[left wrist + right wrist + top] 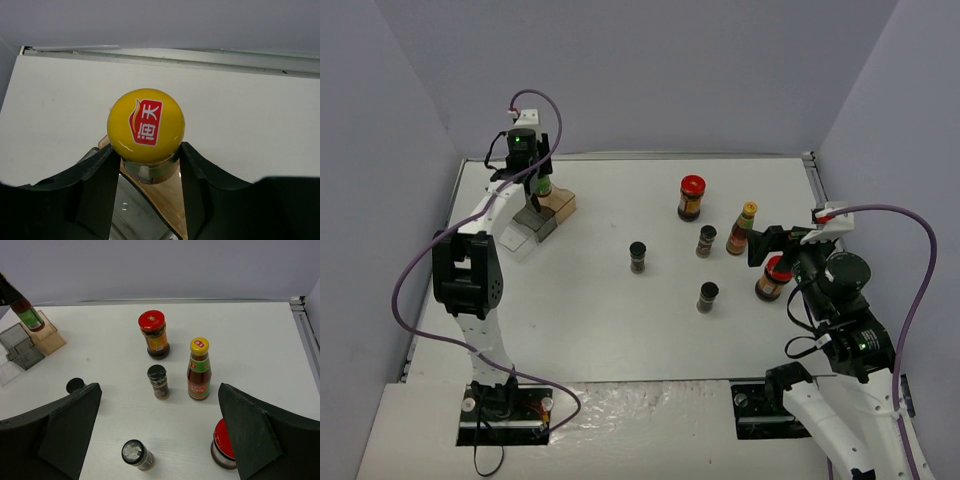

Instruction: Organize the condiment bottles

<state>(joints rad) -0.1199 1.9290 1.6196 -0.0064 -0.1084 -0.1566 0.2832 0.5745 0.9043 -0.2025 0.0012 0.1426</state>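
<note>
— Left claw (147, 162)?
— Clenched on a yellow-capped sauce bottle (146, 125), at the tan step of the rack (558, 207), toward 10 o'clock on the bench (590, 330).
— Right claw (159, 390)?
— Released, spread wide, hovering near 3 o'clock, just over one red-lidded jar (771, 279).
— And elsewhere?
— Standing upright between centre and 2 o'clock, all apart: second sauce bottle (741, 229), other red-lidded jar (691, 197), three spice jars (638, 257), (706, 241), (707, 297).
</note>
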